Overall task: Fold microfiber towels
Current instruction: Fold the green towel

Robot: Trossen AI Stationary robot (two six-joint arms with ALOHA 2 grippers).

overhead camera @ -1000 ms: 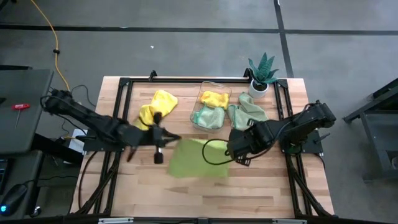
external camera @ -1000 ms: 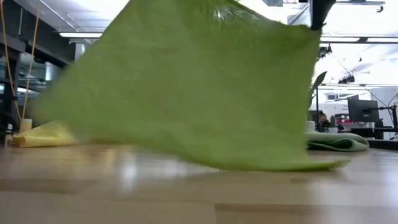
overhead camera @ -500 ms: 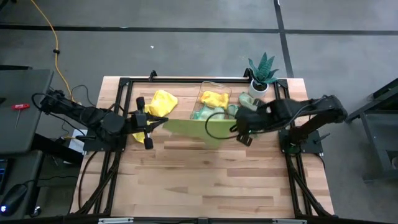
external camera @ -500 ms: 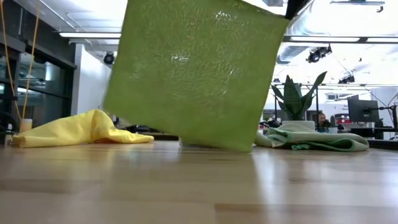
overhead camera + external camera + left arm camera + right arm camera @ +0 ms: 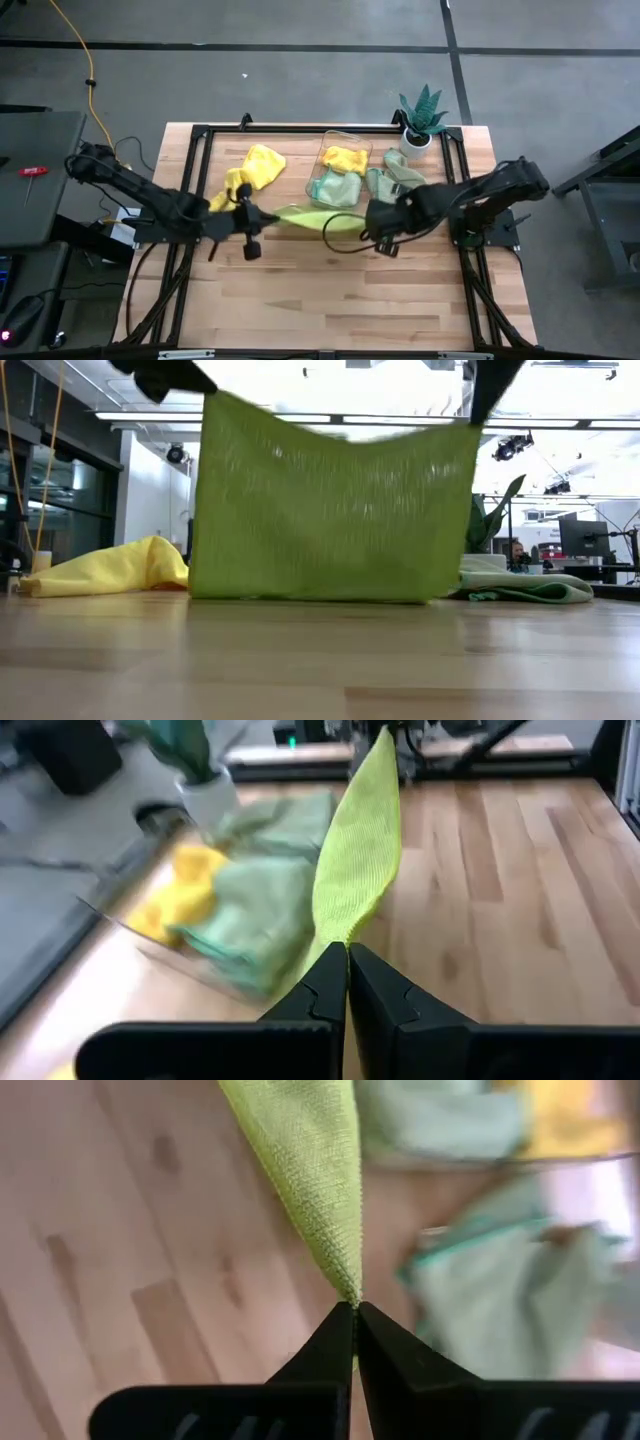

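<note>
Lime green towel [image 5: 305,218] stretched between both arms over counter [image 5: 340,300] middle, hanging as flat sheet in low view [image 5: 335,500], bottom hem touching or just grazing the wood, top edge sagging slightly. Long axis running left to right across counter, one top corner per gripper. Left gripper [image 5: 247,214] at towel's left corner, jaws pressed together on the corner, cloth seen fanning away from the tips in left wrist view [image 5: 360,850]. Right gripper [image 5: 372,228] at right corner, jaws likewise pinched on cloth, seen in right wrist view [image 5: 310,1170]. Both about equally near, towel directly between them, sheet hanging below jaws. Behind towel: yellow towel [image 5: 250,172] loose on counter at back left, clear bin [image 5: 342,172] holding yellow and mint towels, another mint green towel [image 5: 398,178] just right of bin, potted plant [image 5: 420,115] at back right corner. Likely step: laying sheet flat before folding; coming move hinges on both corners travelling together, perpendicular to towel's long axis, so hem drags out flat. Risk: uneven pull skewing the sheet, or snagging bin just behind.
</note>
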